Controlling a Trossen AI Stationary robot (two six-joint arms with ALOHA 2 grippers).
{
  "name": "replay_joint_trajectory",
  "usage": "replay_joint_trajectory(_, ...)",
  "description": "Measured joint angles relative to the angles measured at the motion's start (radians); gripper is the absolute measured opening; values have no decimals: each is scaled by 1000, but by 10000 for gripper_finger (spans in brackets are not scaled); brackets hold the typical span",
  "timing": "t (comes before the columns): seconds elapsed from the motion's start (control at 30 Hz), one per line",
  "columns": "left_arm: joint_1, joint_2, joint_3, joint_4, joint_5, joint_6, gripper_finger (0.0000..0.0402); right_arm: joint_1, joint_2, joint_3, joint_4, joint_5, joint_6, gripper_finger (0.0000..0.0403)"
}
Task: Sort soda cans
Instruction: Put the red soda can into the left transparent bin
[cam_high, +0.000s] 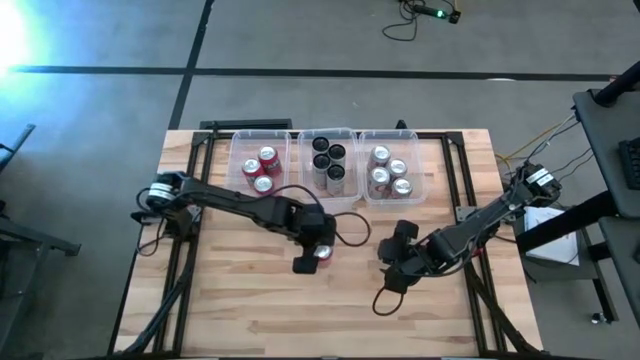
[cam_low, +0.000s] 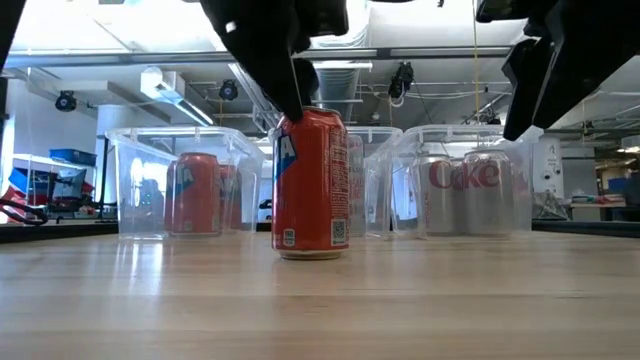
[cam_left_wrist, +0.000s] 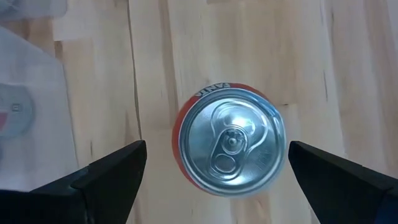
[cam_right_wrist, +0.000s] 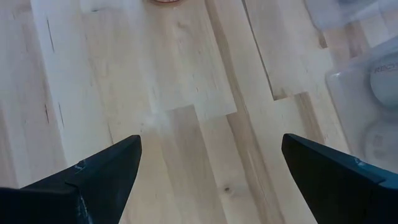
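Note:
One red soda can (cam_high: 323, 254) (cam_low: 311, 185) stands upright on its base on the wooden table (cam_high: 250, 310), near the middle. My left gripper (cam_high: 312, 252) hangs open just above it. In the left wrist view the two fingers (cam_left_wrist: 112, 174) stand wide on either side of the silver can top (cam_left_wrist: 231, 140) without touching it. My right gripper (cam_high: 392, 268) (cam_right_wrist: 211, 149) is open over bare wood to the can's right, with nothing between its fingers.
Three clear bins stand in a row at the table's far side. The left bin (cam_high: 240, 150) holds red cans (cam_high: 262, 170), the middle bin (cam_high: 328, 132) silver cans (cam_high: 330, 160) with dark tops, and the right bin (cam_high: 422, 160) silver cans (cam_high: 390, 172). Bare wood lies along the near edge.

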Motion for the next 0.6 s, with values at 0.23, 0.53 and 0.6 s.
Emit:
replay_joint_trajectory(0.23, -4, 45, 0, 9, 1, 41, 378, 0, 0, -4, 1, 0, 0, 384)
replay_joint_trajectory(0.53, -10, 112, 17, 23, 3, 30, 355, 0, 1, -29, 28, 0, 1, 384)
replay_joint_trajectory(0.6, -12, 118, 31, 20, 3, 26, 345, 0, 1, -35, 29, 1, 2, 384)
